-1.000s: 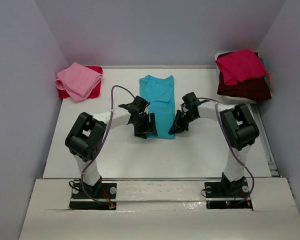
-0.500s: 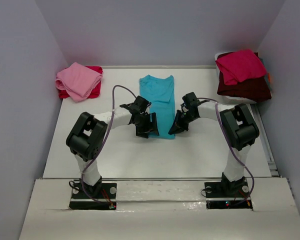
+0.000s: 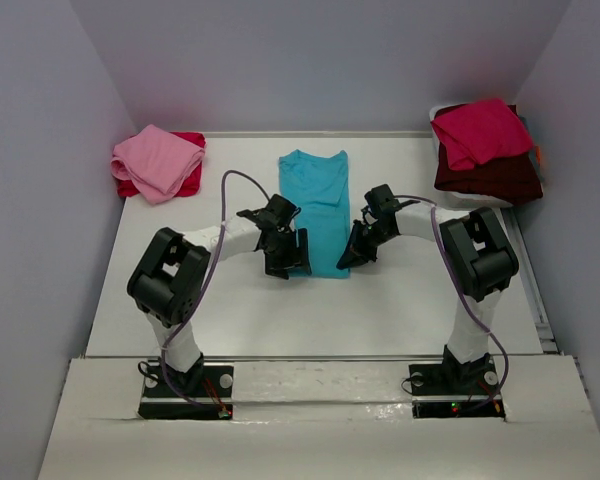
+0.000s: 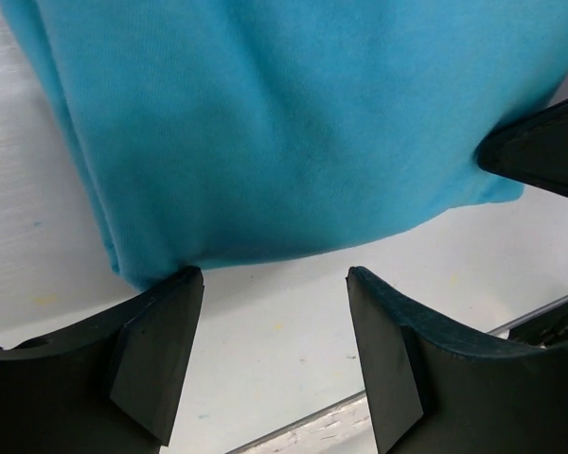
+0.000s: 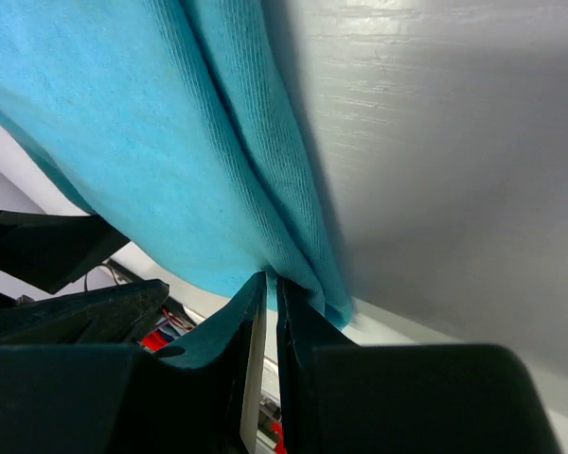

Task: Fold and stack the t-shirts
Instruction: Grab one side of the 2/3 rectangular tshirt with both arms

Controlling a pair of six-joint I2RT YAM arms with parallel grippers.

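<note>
Folding is standing partway: turquoise t-shirt (image 3: pixel 315 200) is lying as a strip, cross-fold and stacking outstanding. Right gripper (image 5: pixel 270 293) is pinching its hem; left gripper (image 4: pixel 273 276) is gaping just before it.

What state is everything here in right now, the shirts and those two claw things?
turquoise t-shirt: folded into a long strip, lying flat.
left gripper: open, at the strip's near left corner.
right gripper: shut on the strip's near right corner.
pink t-shirt: roughly folded, topping the far-left pile.
red t-shirt: beneath it, mostly covered.
crimson t-shirt: loosely heaped, far right.
dark maroon t-shirt: beneath the crimson one.
</note>
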